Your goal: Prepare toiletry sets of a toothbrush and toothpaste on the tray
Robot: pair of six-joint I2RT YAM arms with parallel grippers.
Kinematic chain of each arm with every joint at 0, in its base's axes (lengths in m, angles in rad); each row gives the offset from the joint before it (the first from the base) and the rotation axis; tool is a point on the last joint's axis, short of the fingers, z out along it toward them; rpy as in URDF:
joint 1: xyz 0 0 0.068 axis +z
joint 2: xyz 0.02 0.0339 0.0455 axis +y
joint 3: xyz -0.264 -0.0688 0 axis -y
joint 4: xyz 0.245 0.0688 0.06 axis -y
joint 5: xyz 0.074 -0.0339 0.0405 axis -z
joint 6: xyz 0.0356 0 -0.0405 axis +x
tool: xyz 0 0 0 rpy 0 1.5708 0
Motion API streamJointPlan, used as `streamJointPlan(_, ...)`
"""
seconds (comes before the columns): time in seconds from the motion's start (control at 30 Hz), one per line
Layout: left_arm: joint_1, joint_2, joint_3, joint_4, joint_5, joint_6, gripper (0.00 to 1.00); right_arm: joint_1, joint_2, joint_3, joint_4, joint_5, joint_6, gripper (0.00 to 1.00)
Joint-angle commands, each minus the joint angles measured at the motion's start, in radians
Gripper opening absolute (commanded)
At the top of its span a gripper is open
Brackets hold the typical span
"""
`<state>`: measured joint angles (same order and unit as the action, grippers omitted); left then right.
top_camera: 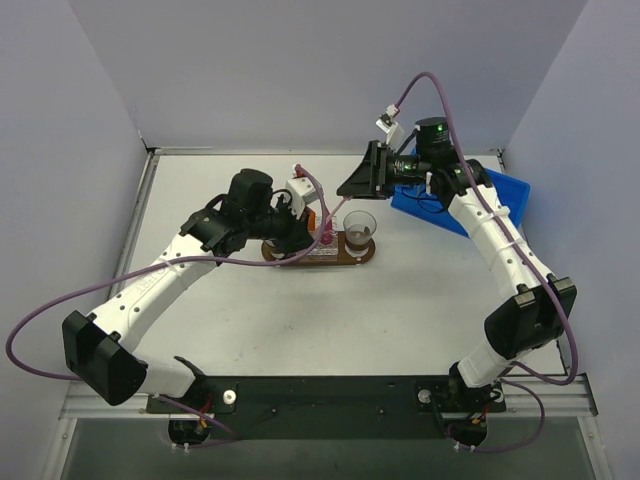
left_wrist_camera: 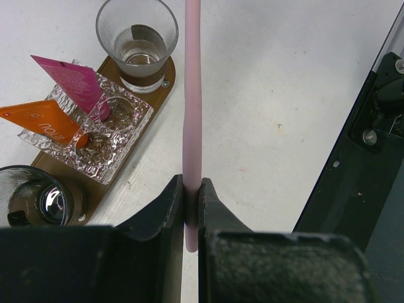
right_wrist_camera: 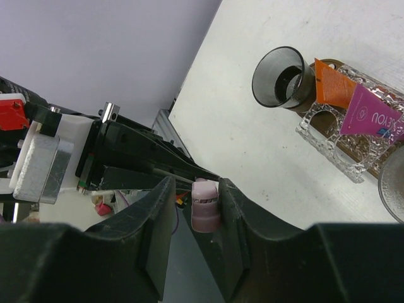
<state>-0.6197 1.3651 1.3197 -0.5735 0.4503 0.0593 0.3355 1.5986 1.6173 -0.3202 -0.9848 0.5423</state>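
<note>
- Left jaws: clamped on the toothbrush [left_wrist_camera: 192, 95], gripping the thin shaft nr its lower end. A short stub pokes out below the grip.
- In the left wrist view, the pale-pink shaft runs straight up the frame over the bare counter [left_wrist_camera: 284, 95]. It passes just beside the tray [left_wrist_camera: 168, 71], not on it.
- Right jaws: apart, one finger either side of the toothbrush's squarish head. We see a clear gap on one side; we can't tell if the other finger touches it.
- So the toothbrush is held off the counter, spanning btwn the two sets of jaws.
- Tray: dark-brown board w/ rounded end and a silver stud, lying mid-counter.
- On the tray sits a clear cut-glass holder [left_wrist_camera: 107, 136] w/ two round wells.
- Toothpaste: orange tube [left_wrist_camera: 41, 123] and magenta tube [left_wrist_camera: 69, 79] both stand cap-down in the holder. One per well, side by side, both tilted.
- A clear glass [left_wrist_camera: 137, 31] stands upright at one end of the tray and a second glass [left_wrist_camera: 38, 199] at the other end, w/ the holder btwn them.
- Blue bin [top_camera: 505, 195]: far right of the counter, partly under the right arm, well apart from the tray.
</note>
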Motion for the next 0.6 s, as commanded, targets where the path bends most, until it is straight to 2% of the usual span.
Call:
streamJointPlan(0.0, -0.003, -0.034, 0.004, 0.038, 0.008, -0.010, 0.00, 0.023, -0.015, -0.007, 0.007, -0.037, -0.015, 0.27)
streamJointPlan(0.13, -0.003, -0.038, -0.004, 0.040, 0.007, -0.012, 0.00, 0.025, -0.025, -0.013, 0.009, -0.018, -0.021, 0.09)
streamJointPlan(0.23, -0.003, -0.040, -0.004, 0.041, 0.005, -0.015, 0.00, 0.025, -0.034, -0.017, 0.009, -0.008, -0.024, 0.01)
streamJointPlan(0.37, -0.003, -0.041, 0.010, 0.034, -0.060, -0.051, 0.02, 0.025, -0.057, -0.033, 0.007, 0.024, -0.034, 0.00)
streamJointPlan(0.4, -0.003, -0.041, 0.018, 0.032, -0.076, -0.055, 0.09, 0.028, -0.065, -0.036, 0.007, 0.050, -0.038, 0.00)
streamJointPlan(0.43, -0.003, -0.043, 0.019, 0.034, -0.088, -0.055, 0.28, 0.027, -0.084, -0.043, 0.009, 0.069, -0.044, 0.00)
streamJointPlan(0.57, 0.000, -0.050, 0.013, 0.032, -0.172, -0.124, 0.61, 0.037, -0.158, -0.091, 0.007, 0.211, -0.085, 0.00)
